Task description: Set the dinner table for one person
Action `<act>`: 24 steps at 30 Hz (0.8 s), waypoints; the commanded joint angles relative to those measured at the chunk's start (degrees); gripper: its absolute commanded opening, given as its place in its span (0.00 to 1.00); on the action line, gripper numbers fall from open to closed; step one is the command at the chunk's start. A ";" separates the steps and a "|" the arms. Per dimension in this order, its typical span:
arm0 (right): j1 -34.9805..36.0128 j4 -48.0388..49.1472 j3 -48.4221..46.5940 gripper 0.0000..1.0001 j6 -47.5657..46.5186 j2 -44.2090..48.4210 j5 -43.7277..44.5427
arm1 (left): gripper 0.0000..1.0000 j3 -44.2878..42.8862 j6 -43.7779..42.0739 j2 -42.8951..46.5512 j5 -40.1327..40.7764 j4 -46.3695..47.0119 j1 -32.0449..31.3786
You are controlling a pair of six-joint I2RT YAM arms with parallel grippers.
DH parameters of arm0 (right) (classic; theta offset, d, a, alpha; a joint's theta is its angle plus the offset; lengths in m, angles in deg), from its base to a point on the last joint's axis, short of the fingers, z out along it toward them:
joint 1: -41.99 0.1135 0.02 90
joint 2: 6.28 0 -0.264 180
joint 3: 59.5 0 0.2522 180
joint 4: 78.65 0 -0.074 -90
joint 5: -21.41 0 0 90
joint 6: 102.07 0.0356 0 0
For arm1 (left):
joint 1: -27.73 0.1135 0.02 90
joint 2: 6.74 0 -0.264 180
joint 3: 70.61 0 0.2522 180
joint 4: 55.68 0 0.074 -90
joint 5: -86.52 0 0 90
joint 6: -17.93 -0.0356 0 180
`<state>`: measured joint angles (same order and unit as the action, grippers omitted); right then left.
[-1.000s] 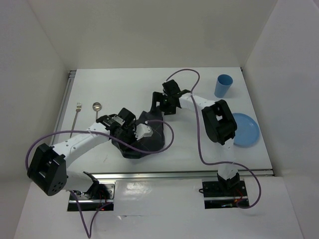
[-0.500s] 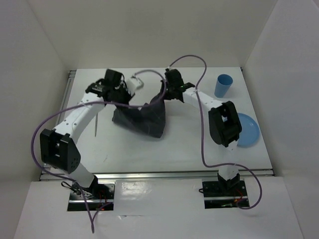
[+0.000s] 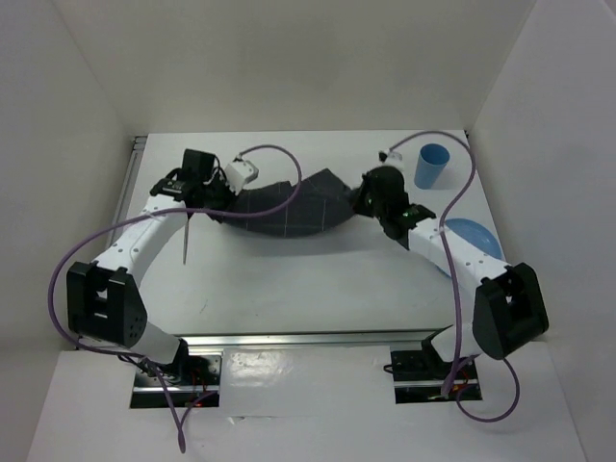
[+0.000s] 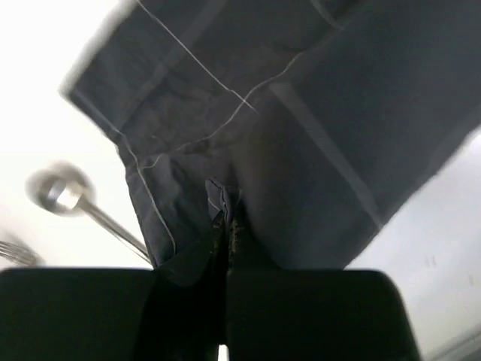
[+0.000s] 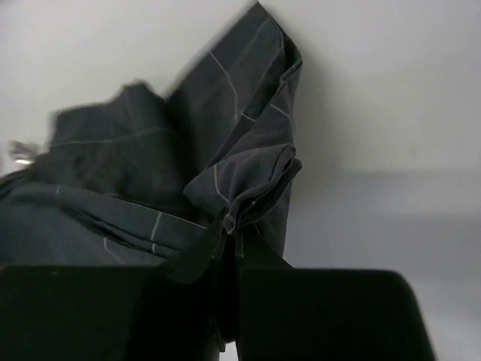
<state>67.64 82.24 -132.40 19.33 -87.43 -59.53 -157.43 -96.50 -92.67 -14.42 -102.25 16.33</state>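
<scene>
A dark grey checked cloth mat [image 3: 294,207] hangs stretched between my two grippers above the back middle of the white dinner table [image 3: 289,279]. My left gripper [image 3: 223,192] is shut on the mat's left end [image 4: 225,207]. My right gripper [image 3: 364,202] is shut on its right end, where a bunched corner [image 5: 240,188] sticks out from between the fingers. Under the left arm a fork [image 3: 186,241] lies on the table, partly hidden. The left wrist view shows a spoon [image 4: 64,192] below the cloth and the fork's tines [image 4: 15,252] at the edge.
A blue cup [image 3: 430,166] stands at the back right. A blue plate [image 3: 476,241] lies at the right, partly covered by my right arm. A metal rail [image 3: 125,192] runs along the left edge. White walls close in the back and sides.
Both grippers took hold of the crumpled mat and lifted it. The right gripper, open a second ago, shut on a corner and pulled right; the left swung to the back left, stretching the cloth out.
</scene>
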 commanded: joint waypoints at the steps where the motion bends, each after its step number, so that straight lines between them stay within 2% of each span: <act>1: 2.38 -7.55 9.28 0.09 9.45 5.36 8.59 | 0.00 7.38 -3.51 4.71 -0.49 -0.75 0.24; 2: 4.30 -14.45 10.34 0.25 16.35 6.08 10.26 | 0.00 9.32 -5.53 5.33 -0.49 -2.32 0.24; 3: 5.37 -19.39 10.96 0.75 21.29 6.09 14.10 | 0.00 12.47 -7.02 5.94 -0.49 -3.90 -0.46; 4: 6.25 -24.14 10.97 0.86 25.51 6.61 15.54 | 0.00 13.81 -9.04 5.95 -0.49 -6.27 -2.03; 5: 7.13 -31.58 10.97 0.94 31.12 6.61 16.85 | 0.04 15.04 -12.28 5.95 0.12 -8.56 -3.01; 6: 9.40 -34.27 10.27 0.99 33.27 7.13 20.00 | 0.11 17.40 -13.62 6.56 0.13 -11.80 -3.62; 7: 10.64 -36.21 9.74 0.99 34.59 7.14 21.60 | 0.19 18.29 -14.76 7.26 0.13 -13.05 -3.63; 10: 13.37 -38.78 6.59 0.99 35.14 8.46 26.69 | 0.26 18.92 -19.77 9.81 -3.73 -18.74 -3.63; 12: 13.37 -38.26 4.74 0.99 31.12 7.68 28.28 | 0.34 17.25 -23.10 11.13 -5.58 -22.27 -3.63; 16: 12.50 -30.09 1.66 0.99 19.33 3.64 28.21 | 0.37 11.54 -25.93 10.52 -7.07 -30.27 -1.70; 19: 7.95 -24.57 -0.19 0.99 13.63 -0.58 22.16 | 0.37 6.18 -28.92 8.86 -10.50 -35.81 1.46; 21: 5.21 -19.12 -0.19 0.98 9.85 -3.56 14.96 | 0.39 5.47 -24.29 8.24 -8.94 -31.37 2.95; 23: 2.05 -15.68 0.34 0.97 7.46 -5.94 10.04 | 0.40 6.00 -17.69 5.27 -5.60 -23.02 3.48; 24: 1.34 -14.53 0.34 0.95 6.58 -8.48 6.62 | 0.40 6.78 -15.76 3.94 -1.32 -20.47 3.49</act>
<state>71.42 59.80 -131.17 32.20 -92.21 -44.66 -150.94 -117.46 -84.73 -19.62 -128.44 19.26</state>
